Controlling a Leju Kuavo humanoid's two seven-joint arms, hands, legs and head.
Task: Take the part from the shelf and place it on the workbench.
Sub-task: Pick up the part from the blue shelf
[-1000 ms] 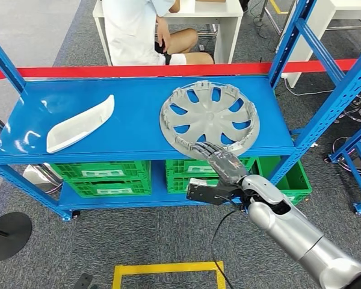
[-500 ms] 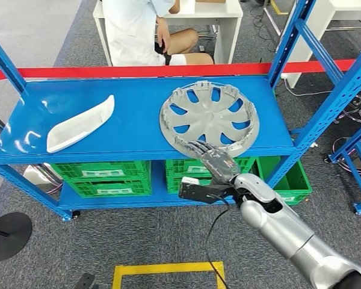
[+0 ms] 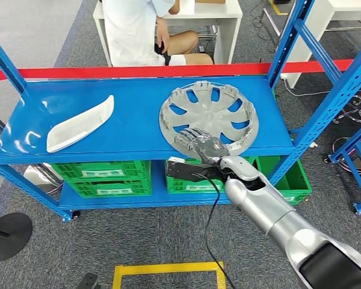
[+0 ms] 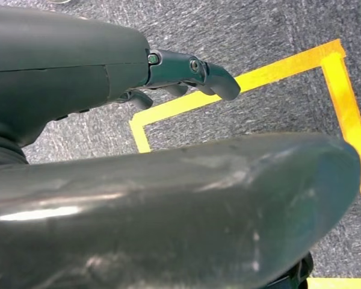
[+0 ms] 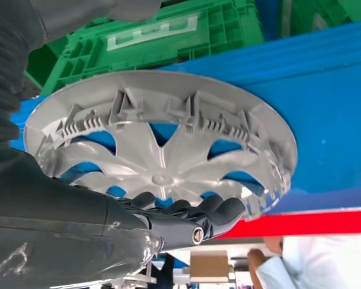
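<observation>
The grey wheel cover (image 3: 209,117) lay flat on the right part of the blue shelf (image 3: 133,123), with its ribbed inside facing up. The right hand (image 3: 200,144) was over the cover's near edge, with its fingers (image 5: 206,212) stretched out side by side and holding nothing. A long white part (image 3: 80,124) lay well apart on the shelf's left side. Green crates (image 3: 107,177) sat under the shelf. A person in white (image 3: 133,30) sat at a white desk (image 3: 215,13) behind the red tape (image 3: 124,71). The left hand (image 4: 183,69) hung over the grey floor by yellow tape (image 4: 260,75), fingers apart, holding nothing.
</observation>
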